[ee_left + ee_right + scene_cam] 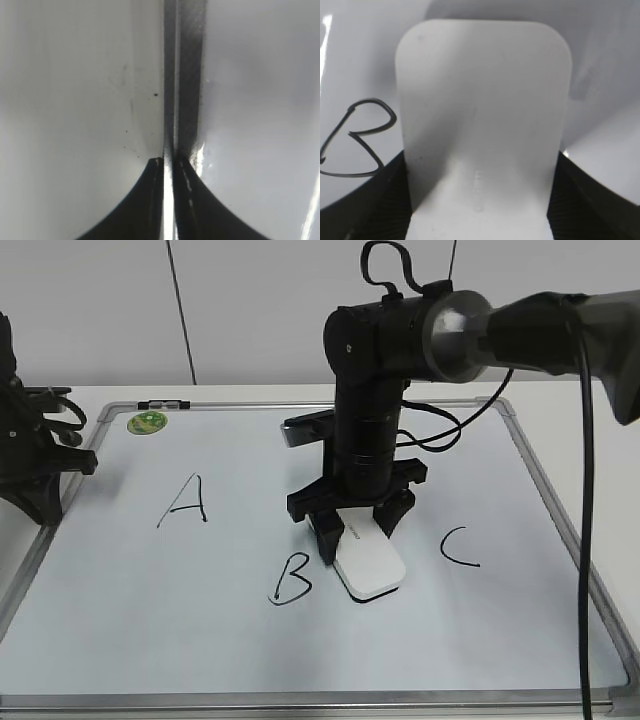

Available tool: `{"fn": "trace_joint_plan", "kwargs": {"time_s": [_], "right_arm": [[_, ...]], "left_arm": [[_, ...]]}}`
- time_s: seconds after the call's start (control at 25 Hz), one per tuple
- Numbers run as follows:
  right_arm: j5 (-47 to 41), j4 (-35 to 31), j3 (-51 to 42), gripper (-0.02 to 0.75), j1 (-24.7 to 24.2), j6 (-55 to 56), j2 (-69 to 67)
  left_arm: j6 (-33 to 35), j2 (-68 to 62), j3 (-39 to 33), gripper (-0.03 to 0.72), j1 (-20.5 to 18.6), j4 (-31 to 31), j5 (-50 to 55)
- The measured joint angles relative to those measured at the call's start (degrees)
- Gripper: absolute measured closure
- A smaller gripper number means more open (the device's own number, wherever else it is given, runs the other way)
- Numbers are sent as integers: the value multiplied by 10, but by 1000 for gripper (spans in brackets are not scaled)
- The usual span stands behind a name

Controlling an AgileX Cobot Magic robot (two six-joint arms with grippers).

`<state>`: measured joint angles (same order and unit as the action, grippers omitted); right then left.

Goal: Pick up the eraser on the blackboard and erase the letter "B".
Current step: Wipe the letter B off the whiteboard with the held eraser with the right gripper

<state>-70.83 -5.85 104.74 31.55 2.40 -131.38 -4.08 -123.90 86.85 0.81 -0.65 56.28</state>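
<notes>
The white eraser [372, 565] lies on the blackboard [170, 640], just right of the black letter "B" [292, 580]. My right gripper [358, 537] points straight down with a finger against each long side of the eraser. In the right wrist view the eraser [482, 115] fills the space between the dark fingers [480, 200], and the "B" [357, 137] sits to its left, cut off slightly by the picture's edge. My left gripper [169, 162] is shut and empty above the board's silver left frame [187, 75]; in the exterior view it [45, 505] is at the far left.
A black "A" [185, 500] is written at the left of the board and a black "C" [460, 545] at the right. A green round sticker [147, 422] sits in the far left corner. A grey wall stands behind the table.
</notes>
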Motion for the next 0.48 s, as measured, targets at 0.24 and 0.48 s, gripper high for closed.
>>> {"fn": "trace_joint_plan", "kwargs": {"time_s": [0.24, 0.48], "right_arm": [[-1, -1, 1, 218, 0, 0, -1], [-1, -4, 1, 218, 0, 0, -1]], "left_arm": [[0, 0, 0, 662, 0, 0, 0], [0, 0, 0, 662, 0, 0, 0]]}}
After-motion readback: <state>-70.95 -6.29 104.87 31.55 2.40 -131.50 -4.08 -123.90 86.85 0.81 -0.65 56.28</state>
